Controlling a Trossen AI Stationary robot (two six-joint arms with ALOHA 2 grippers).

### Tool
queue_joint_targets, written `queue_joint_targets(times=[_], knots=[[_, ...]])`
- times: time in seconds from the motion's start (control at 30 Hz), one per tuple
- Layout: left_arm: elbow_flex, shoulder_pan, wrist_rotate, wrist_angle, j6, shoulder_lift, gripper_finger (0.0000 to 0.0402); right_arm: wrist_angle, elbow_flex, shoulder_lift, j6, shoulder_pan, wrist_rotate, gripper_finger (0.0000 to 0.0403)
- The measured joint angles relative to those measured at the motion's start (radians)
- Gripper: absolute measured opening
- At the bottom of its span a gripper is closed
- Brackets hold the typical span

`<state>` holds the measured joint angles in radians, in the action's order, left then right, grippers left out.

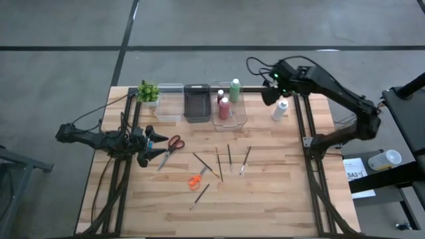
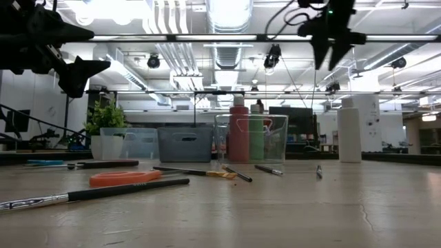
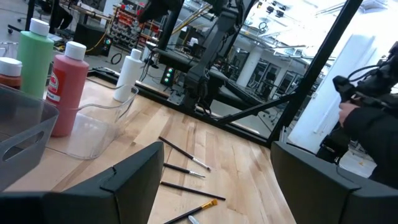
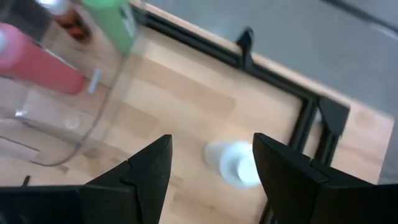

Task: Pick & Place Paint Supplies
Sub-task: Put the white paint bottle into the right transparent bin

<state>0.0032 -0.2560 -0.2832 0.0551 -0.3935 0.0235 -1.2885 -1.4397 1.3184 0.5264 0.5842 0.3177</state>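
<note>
room: open workshop, bright ceiling lights, wooden table (image 1: 265,192) with bins along the far edge.
right gripper (image 4: 211,165): fingers partly open, holding nothing, hovering over the white bottle (image 1: 280,109), which stands upright on bare wood beside the clear bin (image 1: 241,118).
left gripper (image 1: 161,146): fingers parted, empty, waiting near the left edge, just beside the red scissors (image 1: 172,147).
already binned: red bottle (image 1: 224,108) and green bottle (image 1: 234,90) upright in the clear bin.
loose: thin brushes (image 1: 219,163) scattered mid-table, orange tool (image 1: 194,181) near them.
white bottle handling: likely light, rigid plastic, smooth and round so could slip or tip; safest hold looks like the body just below the cap, squeezed square across.
brushes handling: light, stiff, flat on the wood; hard to pinch, take mid-handle.
hard to see: white bottle is blurred in the right wrist view, fill level unknown; contents of the dark bin (image 1: 196,103) not readable; blue tool only a sliver in the low view.
</note>
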Motion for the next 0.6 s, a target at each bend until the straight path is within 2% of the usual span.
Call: queue_joint_targets(times=[0.3, 0.47, 0.6], knots=[[0.000, 0.000, 0.000, 0.000, 0.000, 0.000, 0.0303, 0.003, 0.210, -0.155, 0.156, 0.015, 0.000, 0.0222], [0.000, 0.000, 0.000, 0.000, 0.000, 0.000, 0.0303, 0.077, 0.324, -0.200, 0.174, 0.015, 0.004, 0.0222], [0.000, 0.000, 0.000, 0.000, 0.000, 0.000, 0.0303, 0.168, 0.401, -0.222, 0.173, 0.015, 0.073, 0.0222]])
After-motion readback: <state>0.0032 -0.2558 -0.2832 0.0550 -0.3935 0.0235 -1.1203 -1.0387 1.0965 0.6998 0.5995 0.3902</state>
